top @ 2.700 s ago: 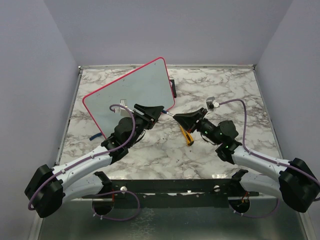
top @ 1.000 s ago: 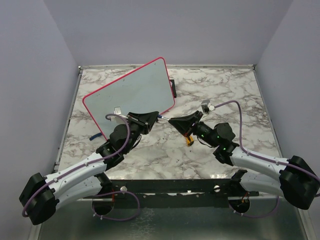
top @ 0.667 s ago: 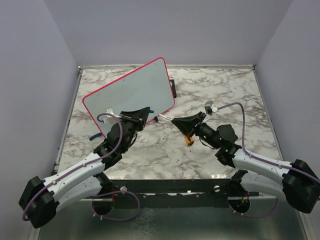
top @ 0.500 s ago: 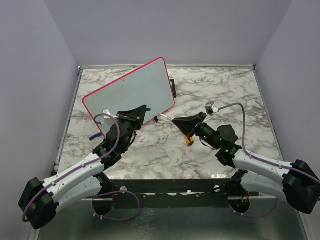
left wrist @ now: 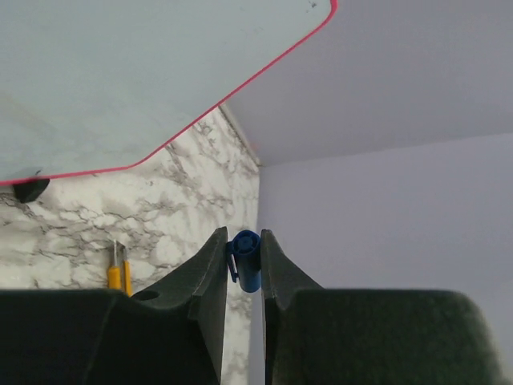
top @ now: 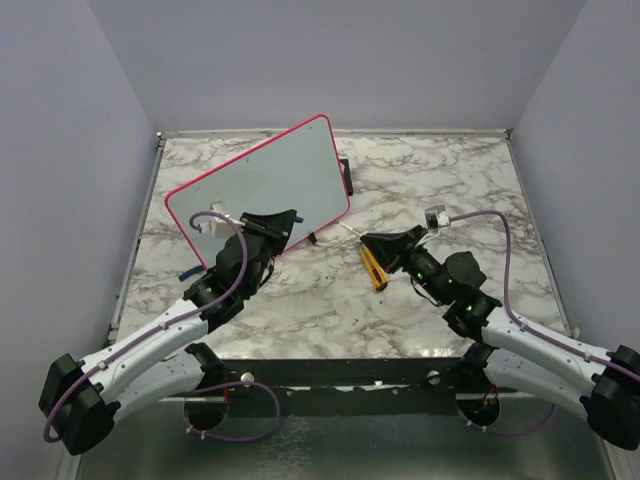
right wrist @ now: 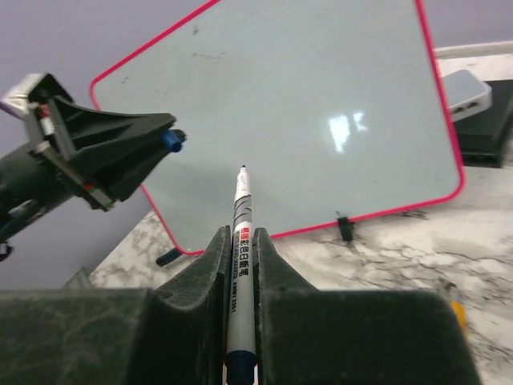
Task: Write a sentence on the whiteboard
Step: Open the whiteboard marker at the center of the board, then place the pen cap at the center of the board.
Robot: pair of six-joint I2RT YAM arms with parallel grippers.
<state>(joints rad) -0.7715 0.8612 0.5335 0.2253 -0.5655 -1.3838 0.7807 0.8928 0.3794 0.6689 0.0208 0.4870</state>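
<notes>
The whiteboard point(top: 262, 185) stands tilted at the back left, with a pale grey surface and a red-pink frame; no sentence shows on it. My left gripper point(top: 292, 219) is in front of its lower right edge, shut on a blue marker cap point(left wrist: 246, 263). My right gripper point(top: 366, 241) is right of the board, shut on a white uncapped marker point(right wrist: 241, 241) whose tip points at the board point(right wrist: 304, 112) and stops short of it. The left gripper point(right wrist: 164, 135) and the cap point(right wrist: 171, 140) also show in the right wrist view.
A yellow-orange tool point(top: 373, 270) lies on the marble table point(top: 450, 180) under my right gripper. A small grey block on a black tray point(right wrist: 471, 95) sits behind the board's right edge. Grey walls enclose the table.
The two grippers met tip to tip, then drew apart. The left gripper closed on the cap and moved left toward the board; the right gripper backed off right with the bare marker.
</notes>
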